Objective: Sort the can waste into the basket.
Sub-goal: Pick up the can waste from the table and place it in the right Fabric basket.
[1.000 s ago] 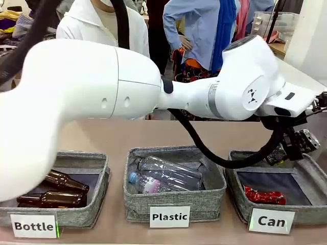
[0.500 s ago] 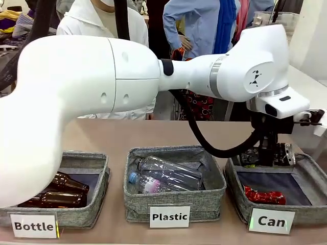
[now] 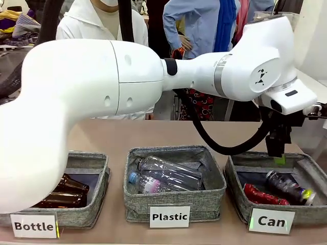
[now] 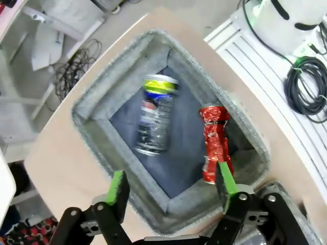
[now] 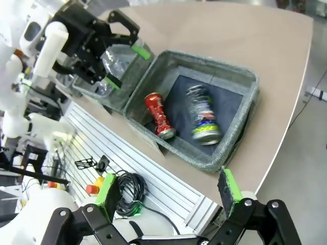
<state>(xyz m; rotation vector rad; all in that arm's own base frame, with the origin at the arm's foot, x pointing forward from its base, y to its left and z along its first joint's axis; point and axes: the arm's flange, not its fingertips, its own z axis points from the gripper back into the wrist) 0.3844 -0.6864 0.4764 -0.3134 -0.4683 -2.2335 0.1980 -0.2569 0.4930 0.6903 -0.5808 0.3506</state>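
My left arm reaches across to the right, and its gripper (image 3: 279, 155) hangs open just above the grey basket (image 3: 234, 179) labelled "Can". In the left wrist view the left gripper (image 4: 171, 184) has nothing between its green pads. Below it, a black can (image 4: 156, 115) with pale print, blurred, lies on the dark floor of the basket (image 4: 92, 104) beside a crushed red can (image 4: 214, 143). The front view shows the black can (image 3: 288, 186) right of the red can (image 3: 263, 195). My right gripper (image 5: 168, 188) stands open, high off the table's side and looking down on the basket (image 5: 214, 71), both cans and the left gripper (image 5: 127, 67).
The middle basket (image 3: 173, 201), labelled "Plastic", holds clear bottles. Brown bottles lie in the left one (image 3: 84, 214), labelled "Bottle". A person in a white coat (image 3: 92, 25) stands at the far side. The table edge (image 5: 276, 168) and cables (image 5: 127, 191) lie near the right gripper.
The left gripper swung over the Can basket shut on the black can, then opened. The can dropped in beside the red can, and the gripper rose a little.
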